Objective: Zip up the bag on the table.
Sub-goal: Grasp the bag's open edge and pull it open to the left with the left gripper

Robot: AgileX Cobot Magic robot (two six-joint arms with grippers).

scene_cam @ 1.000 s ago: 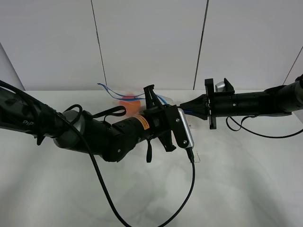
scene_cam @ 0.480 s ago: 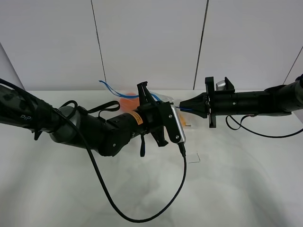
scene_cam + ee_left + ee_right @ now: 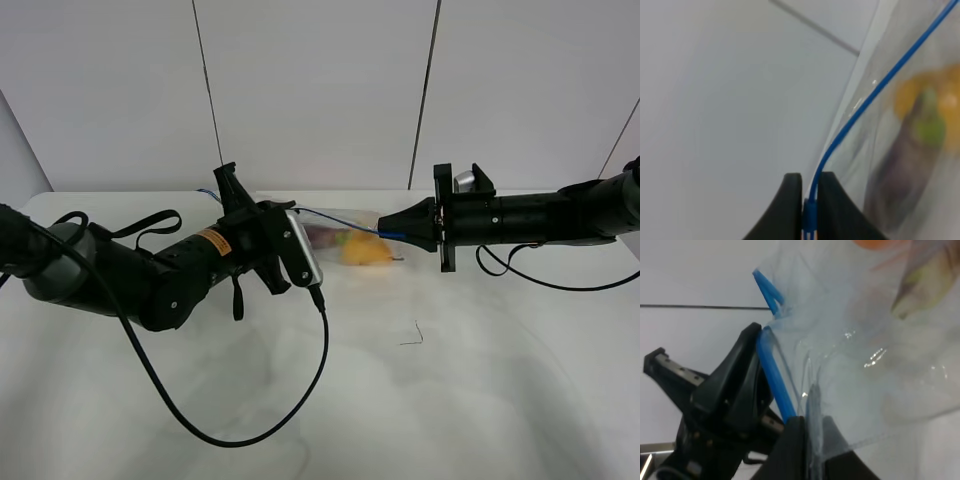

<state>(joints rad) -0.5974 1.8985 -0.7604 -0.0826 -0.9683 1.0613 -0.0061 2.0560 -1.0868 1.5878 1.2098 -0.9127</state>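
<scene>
The bag [image 3: 350, 245] is clear plastic and lies on the white table [image 3: 480, 400] at the back middle, with yellow and purple produce inside. Its blue zipper strip [image 3: 340, 224] runs taut between my two grippers. My left gripper [image 3: 230, 188] is shut on the strip partway along, with more strip to its left; in the left wrist view the strip [image 3: 850, 120] comes out from between the fingertips [image 3: 792, 200]. My right gripper [image 3: 385, 235] is shut on the strip's right end. In the right wrist view the strip [image 3: 772, 375] sits by the fingers [image 3: 795, 445], with the bag [image 3: 865, 350] beyond.
A black cable [image 3: 300, 390] from the left arm loops over the front of the table. A small dark mark [image 3: 412, 335] lies on the table right of centre. White wall panels [image 3: 320, 90] stand right behind the table.
My left gripper has slid left along the zipper strip, away from the right gripper. The produce it covered now shows. The right gripper has held still.
</scene>
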